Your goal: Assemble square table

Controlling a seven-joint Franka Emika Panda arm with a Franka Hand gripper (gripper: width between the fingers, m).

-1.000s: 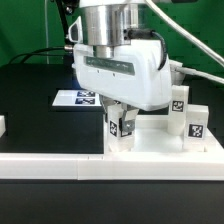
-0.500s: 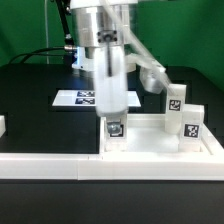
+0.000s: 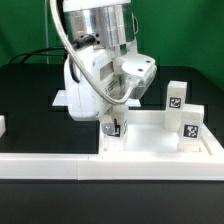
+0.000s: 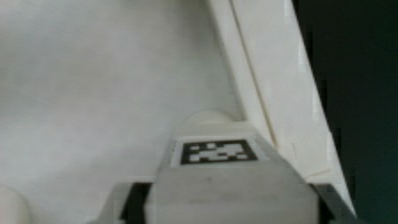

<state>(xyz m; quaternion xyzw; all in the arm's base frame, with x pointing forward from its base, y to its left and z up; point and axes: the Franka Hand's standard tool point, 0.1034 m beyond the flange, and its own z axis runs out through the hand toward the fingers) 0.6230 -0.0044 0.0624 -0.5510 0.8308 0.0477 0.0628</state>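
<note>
While pinching a small white leg block (image 3: pixel 115 127) between the jaws, holds it upright at the corner of the square tabletop (image 3: pixel 150 152) nearest the exterior view's left, low against the tray floor. Shows the same grip in the wrist view: tagged block dead centre, one dark finger (image 4: pixel 128 202) on each flank, the tabletop's raised rim (image 4: pixel 267 90) running just beside it. Cannot tell from either view whether the block's foot is seated in the corner socket.

Has swung the wrist round sharply over the past second, from broadside-on to angled, without widening or tightening the jaws and without shifting the block off its corner. Reads as a twisting stroke, most likely screwing the leg into its socket rather than carrying it anywhere.

Leaves two more leg blocks upright on the tabletop toward the exterior view's right, one (image 3: pixel 174 97) at the far side and one (image 3: pixel 191 128) nearer the camera; fixed or merely parked, impossible to say. Accounts for three legs only, with what may be a fourth just showing at the exterior view's left edge.

Further out, takes in the marker board (image 3: pixel 60 98) lying flat on the dark bench (image 3: pixel 30 85) behind the arm, half hidden by it, and a long white rail (image 3: pixel 50 165) across the foreground.

Probably calls next for a release, a counter-turn and a fresh pinch, with a tilted or cross-threaded leg as the risk.
</note>
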